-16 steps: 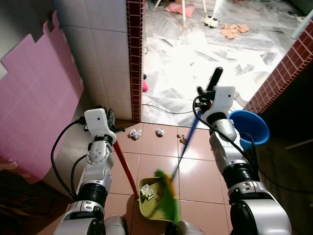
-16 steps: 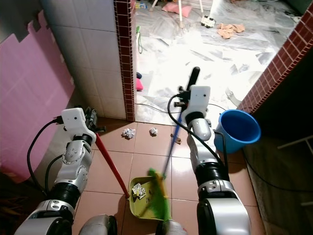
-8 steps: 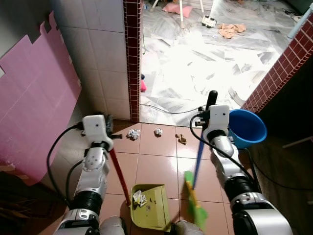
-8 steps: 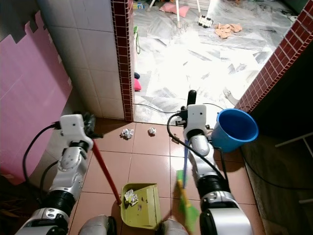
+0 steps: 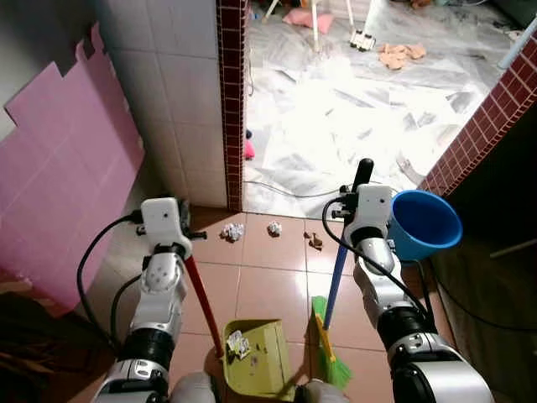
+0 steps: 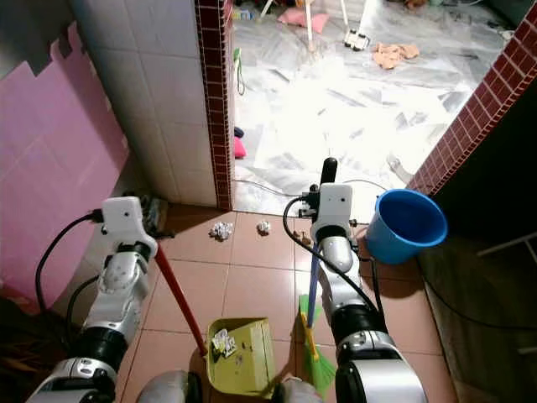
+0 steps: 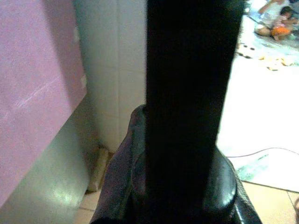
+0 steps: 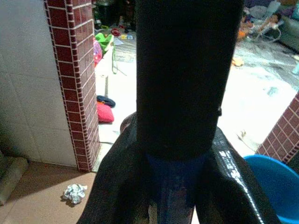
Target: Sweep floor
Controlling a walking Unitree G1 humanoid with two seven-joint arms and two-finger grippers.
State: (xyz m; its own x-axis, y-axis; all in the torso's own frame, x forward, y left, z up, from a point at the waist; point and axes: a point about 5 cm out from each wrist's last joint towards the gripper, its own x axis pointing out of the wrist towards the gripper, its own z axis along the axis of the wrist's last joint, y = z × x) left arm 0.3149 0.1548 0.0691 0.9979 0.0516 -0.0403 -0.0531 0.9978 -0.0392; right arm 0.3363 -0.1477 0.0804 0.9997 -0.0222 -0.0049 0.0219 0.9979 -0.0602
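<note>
The right tool is clamping the light, stiff blue-handled green broom high on its shaft; the left tool is gripping the red-handled yellow-green dustpan; crumpled paper scraps are lying ahead on the terracotta floor.

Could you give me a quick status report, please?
Left gripper holds red-handled green dustpan. Right gripper holds blue-handled green broom. Crumpled paper balls unswept ahead.

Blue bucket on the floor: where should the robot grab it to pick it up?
Probably the bucket rim. It stands upright with its mouth open upward and no handle can be made out, so the top edge is the easiest part to pinch. Come from above on the side nearest the right gripper, one finger inside, one outside.
</note>
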